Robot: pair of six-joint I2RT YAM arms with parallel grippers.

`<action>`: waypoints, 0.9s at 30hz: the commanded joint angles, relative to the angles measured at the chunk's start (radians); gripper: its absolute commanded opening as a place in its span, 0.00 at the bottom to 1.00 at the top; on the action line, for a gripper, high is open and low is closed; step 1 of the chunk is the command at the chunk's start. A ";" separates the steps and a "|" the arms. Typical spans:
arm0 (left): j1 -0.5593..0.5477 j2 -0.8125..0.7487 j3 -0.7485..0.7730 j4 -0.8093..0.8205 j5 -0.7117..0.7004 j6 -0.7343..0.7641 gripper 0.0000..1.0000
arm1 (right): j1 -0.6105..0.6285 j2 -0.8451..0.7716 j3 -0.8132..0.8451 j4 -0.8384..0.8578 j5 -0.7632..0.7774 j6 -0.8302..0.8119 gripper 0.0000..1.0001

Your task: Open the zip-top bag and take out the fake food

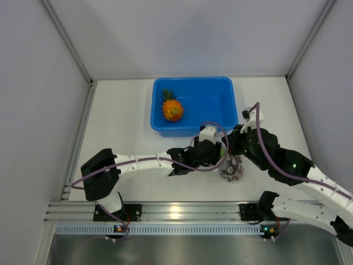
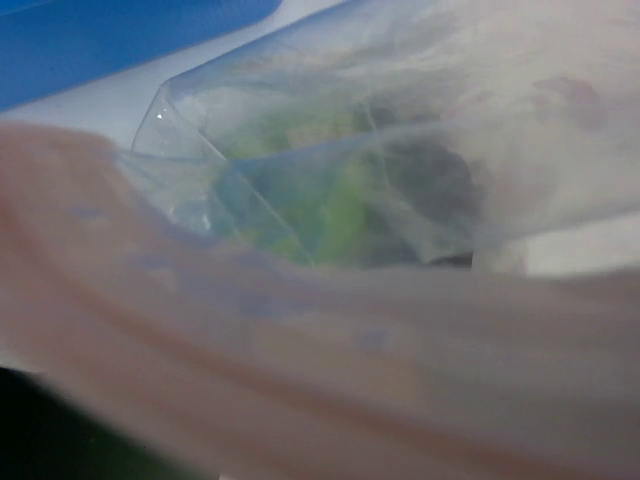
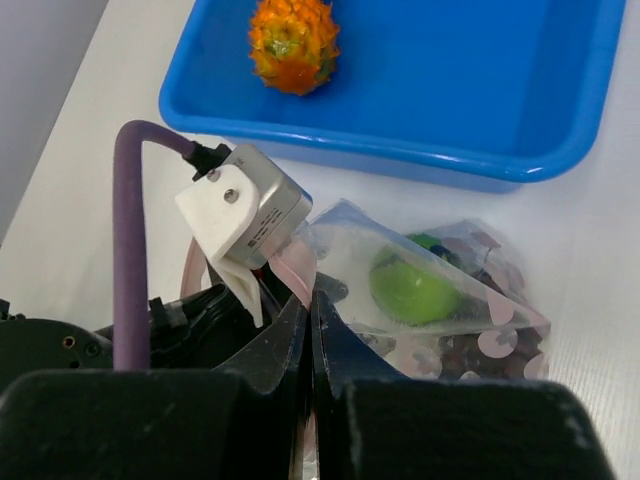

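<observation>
Meeting over clear crinkly zip-top bag (image 3: pixel 400 258), both arms bent inward; right gripper (image 3: pixel 311 322) pinches bag edge tight, left gripper (image 1: pixel 220 157) grip can't tell.

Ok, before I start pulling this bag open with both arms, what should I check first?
1. Right gripper shut on the zip-top bag edge: ok.
2. Left gripper gripping the bag: cannot tell; the left wrist view shows only blurred plastic.
3. Bag mouth open: cannot tell.
4. Pineapple in the blue tub: ok.
5. Green fruit and grape bunch out of the bag: not ok, both inside.
</observation>
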 commanded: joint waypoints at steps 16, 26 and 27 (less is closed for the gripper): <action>0.002 0.262 0.211 0.020 -0.105 -0.109 0.84 | -0.017 -0.183 -0.147 0.016 -0.016 0.046 0.00; 0.002 0.175 0.086 0.115 -0.041 -0.144 0.51 | -0.020 -0.129 -0.051 -0.050 0.197 0.017 0.00; 0.001 0.161 0.048 0.141 -0.027 -0.135 0.46 | -0.028 -0.105 -0.042 -0.044 0.194 -0.009 0.00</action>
